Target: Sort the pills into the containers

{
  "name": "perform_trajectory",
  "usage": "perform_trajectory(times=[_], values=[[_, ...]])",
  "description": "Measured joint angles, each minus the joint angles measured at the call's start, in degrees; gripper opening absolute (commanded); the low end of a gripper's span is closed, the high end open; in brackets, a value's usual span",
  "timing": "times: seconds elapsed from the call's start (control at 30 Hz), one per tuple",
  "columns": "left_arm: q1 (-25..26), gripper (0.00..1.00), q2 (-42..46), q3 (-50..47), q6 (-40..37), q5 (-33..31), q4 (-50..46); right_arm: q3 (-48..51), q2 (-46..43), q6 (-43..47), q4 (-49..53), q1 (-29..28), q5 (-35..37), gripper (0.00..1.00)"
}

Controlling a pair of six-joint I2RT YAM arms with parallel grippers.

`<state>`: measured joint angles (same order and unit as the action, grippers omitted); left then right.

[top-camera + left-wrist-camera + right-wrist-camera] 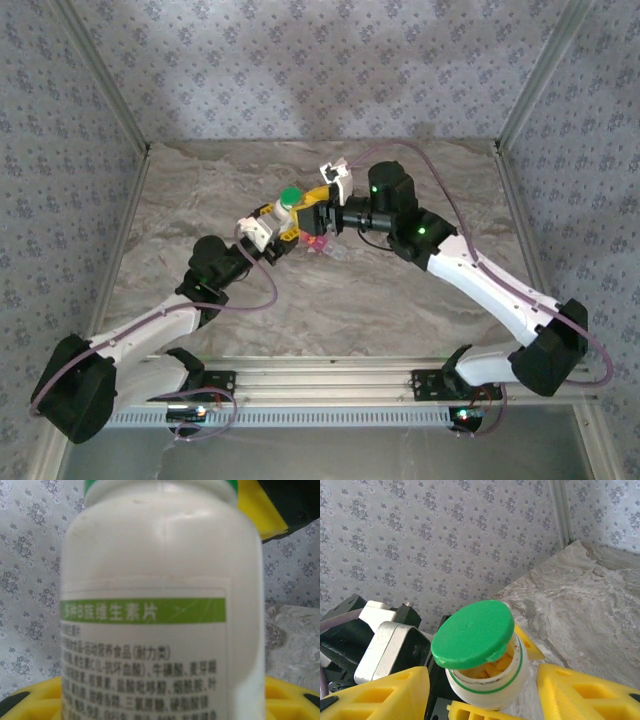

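Both right fingers [590, 690] clear of bottle [486, 686] | green cap [472, 634] tilted ajar

The worktop [400, 300] is a flat slab with a marbled beige-and-grey surface, closed in on three sides by grey patterned wall panels [300, 70]. Near its middle lies a small strip-shaped pill box of clear plastic with a pink section [320, 246], partly covered from above. A ribbed aluminium rail [330, 385] runs along the near edge.

White-and-black arms [490, 290], yellow fingers [585, 690], lilac cables [274, 284]
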<state>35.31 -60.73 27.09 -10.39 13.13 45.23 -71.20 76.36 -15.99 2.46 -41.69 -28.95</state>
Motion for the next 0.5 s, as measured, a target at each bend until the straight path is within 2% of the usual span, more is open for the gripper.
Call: perform_trajectory(times=[0.43,0.5], values=[[0.1,0.00,-1.6,1.4,1.6,5.4,-0.3,0.0,3.2,0.0,0.3,-0.7,-1.0,0.62],[0.2,0.00,-1.9,1.9,1.6,6.0,-0.5,0.0,3.3,0.0,0.3,-0.7,-1.1,0.59]])
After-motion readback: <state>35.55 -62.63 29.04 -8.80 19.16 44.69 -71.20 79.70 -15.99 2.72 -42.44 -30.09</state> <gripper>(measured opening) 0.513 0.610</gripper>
